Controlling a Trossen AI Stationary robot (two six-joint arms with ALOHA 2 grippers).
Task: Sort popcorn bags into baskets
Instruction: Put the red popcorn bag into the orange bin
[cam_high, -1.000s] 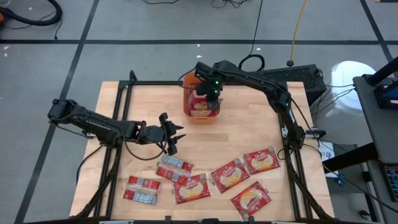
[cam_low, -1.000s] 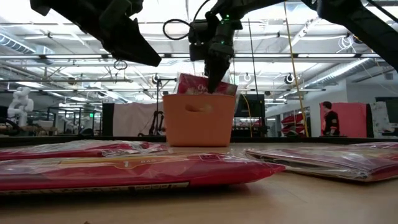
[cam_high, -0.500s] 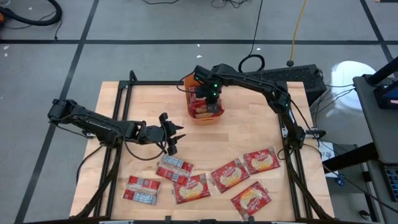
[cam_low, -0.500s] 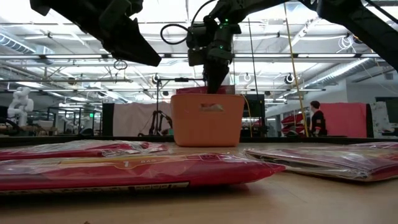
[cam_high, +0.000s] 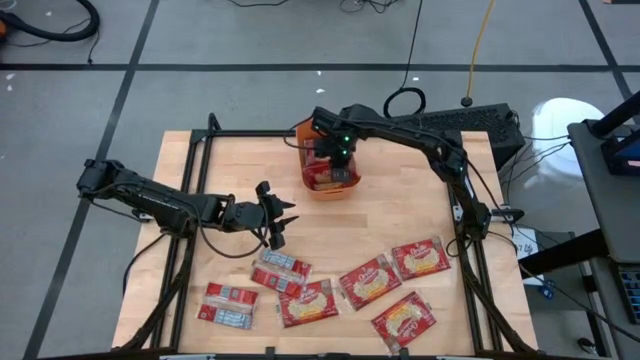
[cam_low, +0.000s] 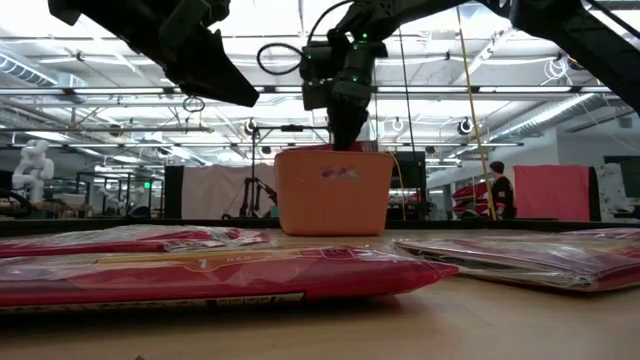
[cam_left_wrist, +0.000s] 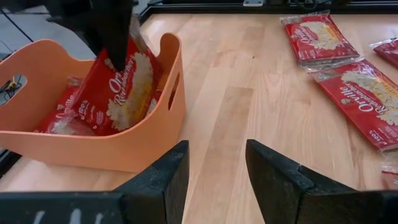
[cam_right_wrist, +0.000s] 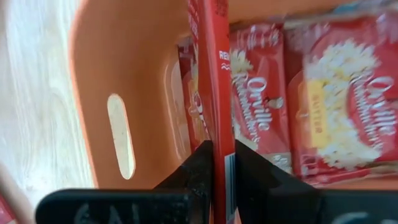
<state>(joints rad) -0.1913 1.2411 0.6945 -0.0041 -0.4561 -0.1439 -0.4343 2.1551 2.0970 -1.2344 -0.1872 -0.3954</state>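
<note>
Pinching a packet (cam_right_wrist: 211, 74) edge-on, the right gripper (cam_right_wrist: 219, 163) reaches down into the bin (cam_high: 329, 188); other packets (cam_right_wrist: 311, 93) lie below. Left gripper (cam_high: 277, 222), fingers apart, hovers above the bench (cam_high: 400, 215).

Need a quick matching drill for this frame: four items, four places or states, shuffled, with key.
Items:
1. right gripper
2. left gripper
3. orange basket
4. loose popcorn bags

States:
A. lying flat on the table's near part
B. open, empty, above the table's left middle
C. at the table's far edge, bags inside
D. shut on a popcorn bag held tilted inside the basket

Pairs: 1-D, 2-B, 3-C, 4-A
</note>
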